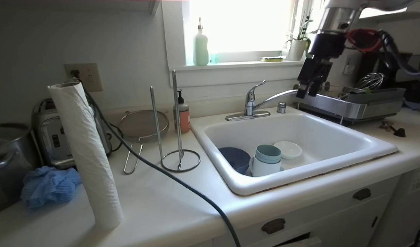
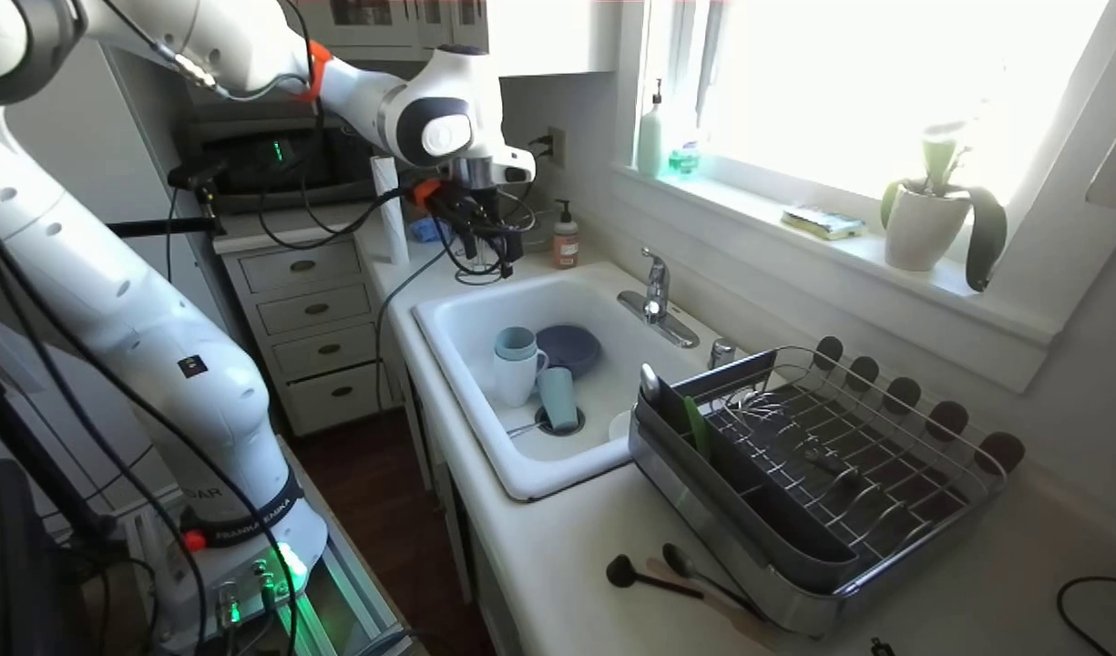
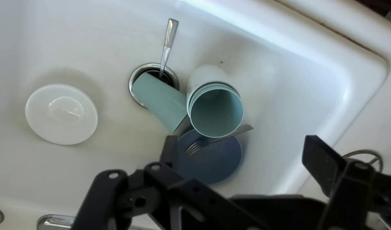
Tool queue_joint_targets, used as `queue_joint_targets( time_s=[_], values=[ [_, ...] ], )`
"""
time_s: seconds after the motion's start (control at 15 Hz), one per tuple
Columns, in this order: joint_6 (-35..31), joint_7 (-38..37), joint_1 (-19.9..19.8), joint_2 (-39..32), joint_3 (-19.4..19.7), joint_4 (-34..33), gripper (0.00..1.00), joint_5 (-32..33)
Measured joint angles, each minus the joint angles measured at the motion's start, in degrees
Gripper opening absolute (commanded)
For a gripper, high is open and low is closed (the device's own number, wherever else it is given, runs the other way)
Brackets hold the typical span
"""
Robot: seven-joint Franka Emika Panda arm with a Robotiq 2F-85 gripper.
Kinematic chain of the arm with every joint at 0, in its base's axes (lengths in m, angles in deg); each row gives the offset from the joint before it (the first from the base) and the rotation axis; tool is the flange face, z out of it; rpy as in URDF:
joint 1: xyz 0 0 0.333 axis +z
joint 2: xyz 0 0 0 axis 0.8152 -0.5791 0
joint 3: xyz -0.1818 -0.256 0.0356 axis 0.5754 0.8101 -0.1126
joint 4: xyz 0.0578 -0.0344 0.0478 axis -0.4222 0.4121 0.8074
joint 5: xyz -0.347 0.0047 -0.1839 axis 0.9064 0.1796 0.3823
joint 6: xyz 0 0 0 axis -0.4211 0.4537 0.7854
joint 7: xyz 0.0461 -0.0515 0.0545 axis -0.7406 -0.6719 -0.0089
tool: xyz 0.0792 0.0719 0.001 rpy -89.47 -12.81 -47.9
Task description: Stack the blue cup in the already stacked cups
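A blue cup point(image 3: 158, 100) is lying on its side in the sink point(image 3: 102, 41), one end resting over the drain point(image 3: 168, 78), the other pointing toward a dark blue bowl point(image 3: 211, 166). Its long axis is running diagonally in the wrist view, upper left to lower right; the pictures are not making plain which end is the mouth.

Just beside it, the stack point(image 3: 216, 111) is standing upright, a white mug point(image 2: 515, 381) holding nested cups point(image 1: 268, 158), the top mouth facing up. The stack is hiding a corner of the lying cup in the wrist view, leaving unclear whether the two are touching. A fork point(image 3: 219, 139) is lying with its tines over the bowl, its handle reaching past the rim. A metal utensil point(image 3: 169, 35) is slanting out of the drain, and a white dish point(image 3: 61, 115) is sitting well apart from the stack. A tap point(image 2: 656, 287) is rising at the sink's edge, while a rack point(image 2: 785, 597) is taking up the counter point(image 2: 567, 556) alongside.

The claw point(image 3: 241, 153) is hanging higher than the sink in both exterior views, its fingers point(image 3: 169, 150) standing wide apart, bowl, fork and sink showing between them in the wrist view.
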Motion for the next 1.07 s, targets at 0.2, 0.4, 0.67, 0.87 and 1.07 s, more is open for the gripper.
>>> queue_joint_targets(
  time_s=[0.2,0.4,0.67,0.87,1.07],
  values=[
    [-5.21,-5.76,-1.33,-5.43,-1.39,-0.41,1.0,1.23],
    [-8.96,-10.6,-3.56,-10.71,-1.42,-1.61,1.0,3.28],
    [-11.24,-15.49,-5.95,-17.88,-1.12,-5.19,1.0,6.88],
    [-11.22,-15.49,-6.09,-21.35,-0.82,-7.98,1.0,6.9],
    [-11.18,-15.49,-6.09,-21.78,-0.82,-8.61,1.0,6.9]
  ],
)
